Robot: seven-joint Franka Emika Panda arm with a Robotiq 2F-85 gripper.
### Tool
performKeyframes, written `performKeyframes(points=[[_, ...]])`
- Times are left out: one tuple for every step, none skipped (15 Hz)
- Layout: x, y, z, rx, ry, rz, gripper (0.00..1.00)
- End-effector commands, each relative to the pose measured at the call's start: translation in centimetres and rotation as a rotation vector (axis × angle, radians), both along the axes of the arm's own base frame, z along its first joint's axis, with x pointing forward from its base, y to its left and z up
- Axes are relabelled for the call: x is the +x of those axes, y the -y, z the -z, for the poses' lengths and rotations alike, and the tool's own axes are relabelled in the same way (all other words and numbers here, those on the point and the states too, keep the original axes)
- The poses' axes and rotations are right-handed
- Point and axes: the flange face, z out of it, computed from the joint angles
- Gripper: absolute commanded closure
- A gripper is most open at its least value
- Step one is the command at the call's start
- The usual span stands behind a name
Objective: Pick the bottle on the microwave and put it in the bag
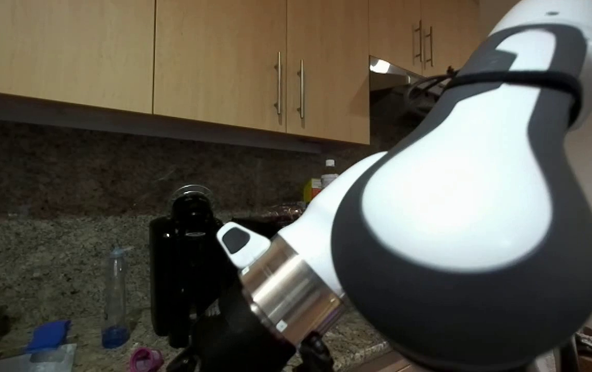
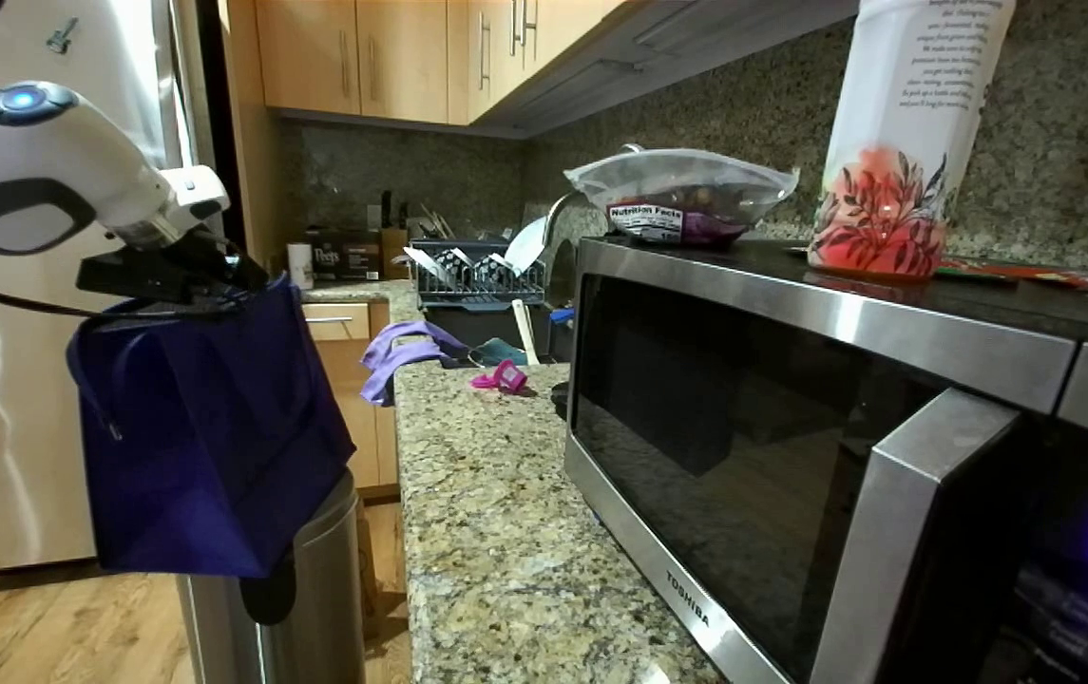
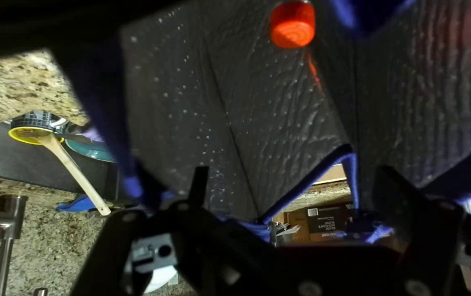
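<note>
In the wrist view a red cap, apparently that of the bottle (image 3: 293, 25), shows inside the bag (image 3: 251, 107) against its dark grey lining. The bottle's body and label are hidden or cut off by the top edge. My gripper (image 3: 295, 176) is at the bag's mouth with its fingers wide apart and nothing between them. In an exterior view the dark blue bag (image 2: 211, 446) hangs below the gripper (image 2: 235, 271), whose fingers are partly hidden at the rim. The silver microwave (image 2: 819, 313) stands at the right, door shut, with no cola bottle seen on top.
A tall white bottle with red flowers (image 2: 895, 142) and a zip bag (image 2: 696, 190) sit on the microwave. A steel bin (image 2: 330, 589) stands under the bag beside the granite counter (image 2: 486, 532). A black coffee maker (image 1: 182, 274), slim blue-tinted bottle (image 1: 115, 299) and pink cup (image 1: 145, 360) are on the counter.
</note>
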Motion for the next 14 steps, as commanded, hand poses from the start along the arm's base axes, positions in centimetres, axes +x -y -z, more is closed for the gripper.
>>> performKeyframes(points=[[-3.6,2.4,-3.6,-0.019,-0.017,0.054,0.00],[-4.0,3.2,-4.6,-0.024,-0.010,0.066,0.00],[-4.3,4.0,-5.6,-0.047,0.007,0.053,0.00],[-4.4,5.1,-6.5,-0.060,0.002,0.064,0.00],[-4.7,6.2,-7.2,-0.073,-0.014,0.078,0.00],[-4.8,8.1,-7.7,-0.079,-0.060,0.108,0.00],[-4.6,9.8,-7.4,-0.142,-0.095,0.154,0.00],[-5.1,10.7,-8.1,-0.171,-0.130,0.177,0.00],[-5.4,11.4,-8.7,-0.198,-0.174,0.197,0.00],[-5.2,12.5,-9.6,-0.220,-0.217,0.235,0.00],[-5.3,13.3,-10.4,-0.234,-0.263,0.249,0.00],[-5.2,13.9,-11.4,-0.248,-0.306,0.254,0.00],[-5.3,14.8,-12.5,-0.252,-0.351,0.264,0.00],[-5.2,15.9,-13.3,-0.265,-0.401,0.285,0.00]])
